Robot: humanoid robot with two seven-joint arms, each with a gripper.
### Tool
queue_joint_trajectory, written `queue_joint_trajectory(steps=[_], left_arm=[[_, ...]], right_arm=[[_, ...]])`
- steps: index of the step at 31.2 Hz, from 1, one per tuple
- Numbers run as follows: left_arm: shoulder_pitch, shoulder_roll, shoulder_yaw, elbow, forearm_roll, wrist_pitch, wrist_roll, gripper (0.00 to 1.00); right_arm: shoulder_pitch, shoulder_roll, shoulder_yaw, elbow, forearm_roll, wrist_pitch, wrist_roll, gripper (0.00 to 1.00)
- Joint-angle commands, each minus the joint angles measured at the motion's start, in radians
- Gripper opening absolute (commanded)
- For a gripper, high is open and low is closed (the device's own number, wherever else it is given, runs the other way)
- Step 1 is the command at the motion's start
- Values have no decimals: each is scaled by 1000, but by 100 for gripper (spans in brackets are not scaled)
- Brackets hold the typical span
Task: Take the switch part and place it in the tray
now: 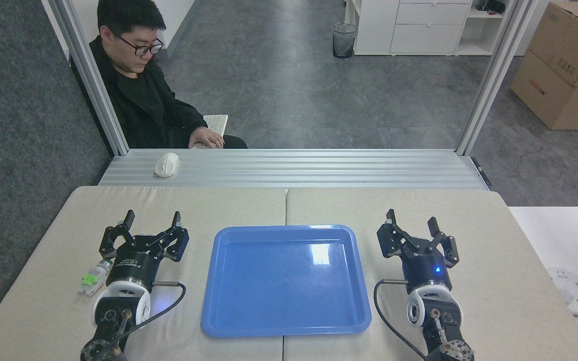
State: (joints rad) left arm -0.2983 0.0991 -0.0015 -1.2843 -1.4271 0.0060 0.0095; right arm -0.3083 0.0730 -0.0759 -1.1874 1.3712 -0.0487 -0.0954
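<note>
The switch part (93, 277), white and bright green with a silver neck, lies on the beige table just left of my left wrist, partly hidden by it. My left gripper (152, 219) stands open above and to the right of it, nothing between its fingers. The glossy blue tray (286, 279) sits in the middle of the table with nothing in it. Right of the tray, my right gripper (412, 220) is open and holds nothing.
A person in black sits behind the aluminium rail (294, 168), one hand on a white keyboard (214, 124). A white mouse (166, 164) rests on the rail. Cardboard boxes (567, 65) stand at the far right, a white side surface (565, 240) beside the table.
</note>
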Motion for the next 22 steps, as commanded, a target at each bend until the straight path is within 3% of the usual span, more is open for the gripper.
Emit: queue_joint_trajectory(steps=[1, 22], left_arm=[[2, 1, -3, 3, 0, 2, 0, 99], [4, -1, -3, 5, 0, 8, -2, 99]], right_arm=[[0, 1, 1, 0, 0, 0, 0, 100], [0, 1, -1, 0, 0, 0, 0, 100]])
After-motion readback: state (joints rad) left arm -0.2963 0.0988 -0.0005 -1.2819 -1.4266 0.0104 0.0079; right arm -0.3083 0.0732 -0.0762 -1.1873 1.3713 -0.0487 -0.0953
